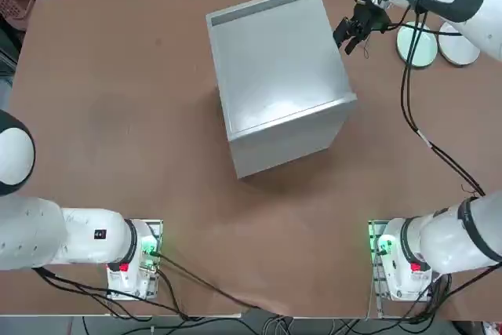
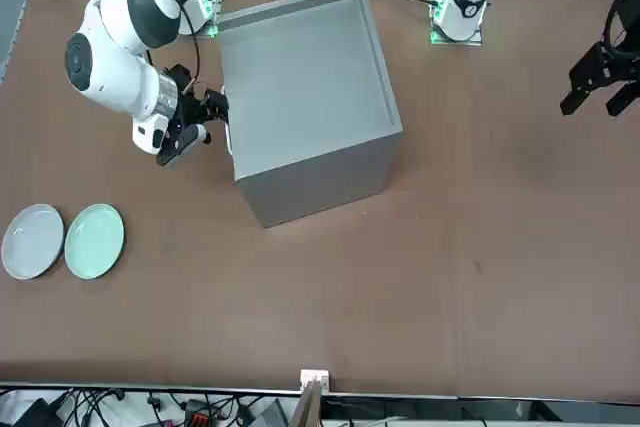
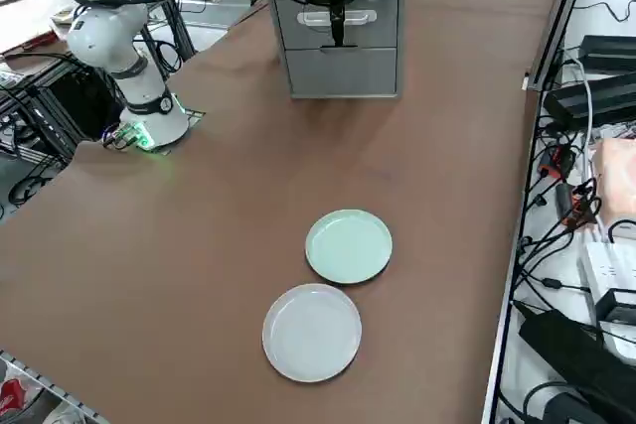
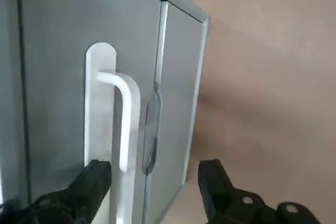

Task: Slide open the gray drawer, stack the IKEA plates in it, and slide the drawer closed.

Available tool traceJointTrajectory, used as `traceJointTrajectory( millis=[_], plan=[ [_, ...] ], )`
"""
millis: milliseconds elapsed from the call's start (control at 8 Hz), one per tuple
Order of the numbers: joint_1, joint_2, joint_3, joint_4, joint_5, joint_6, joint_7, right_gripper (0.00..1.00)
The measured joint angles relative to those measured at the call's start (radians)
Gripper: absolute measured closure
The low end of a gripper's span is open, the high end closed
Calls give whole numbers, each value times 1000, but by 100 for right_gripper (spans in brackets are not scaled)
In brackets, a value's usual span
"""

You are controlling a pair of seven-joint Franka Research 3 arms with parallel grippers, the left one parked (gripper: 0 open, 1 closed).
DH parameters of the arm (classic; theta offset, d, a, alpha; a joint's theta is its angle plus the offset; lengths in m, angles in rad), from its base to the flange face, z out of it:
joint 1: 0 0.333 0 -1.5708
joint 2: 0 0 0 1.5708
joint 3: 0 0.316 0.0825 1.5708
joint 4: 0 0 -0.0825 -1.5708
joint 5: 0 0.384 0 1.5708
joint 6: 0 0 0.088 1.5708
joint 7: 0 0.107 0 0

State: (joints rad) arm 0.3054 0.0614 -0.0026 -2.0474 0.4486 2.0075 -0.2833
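Right now my right gripper point(image 4: 152, 182) hangs wide open just before the gray drawer point(image 3: 336, 19), its white handle point(image 4: 122, 124) running lengthwise between my fingers; both plates point(image 3: 348, 245) lie side by side on the desk point(image 3: 199, 245).

drawer handle point(image 4: 116, 129) lower end cut off behind the pincer point(image 4: 152, 182)

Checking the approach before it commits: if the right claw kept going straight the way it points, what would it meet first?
Most likely the white handle on the gray drawer. The open right claw faces that front panel, though the remaining gap is hard to judge.
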Motion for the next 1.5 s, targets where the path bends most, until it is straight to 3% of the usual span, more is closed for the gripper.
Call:
traceJointTrajectory(
  millis=[1500],
  plan=[
    [4,36,-5,3,-2,12,-5,0]
  ],
)
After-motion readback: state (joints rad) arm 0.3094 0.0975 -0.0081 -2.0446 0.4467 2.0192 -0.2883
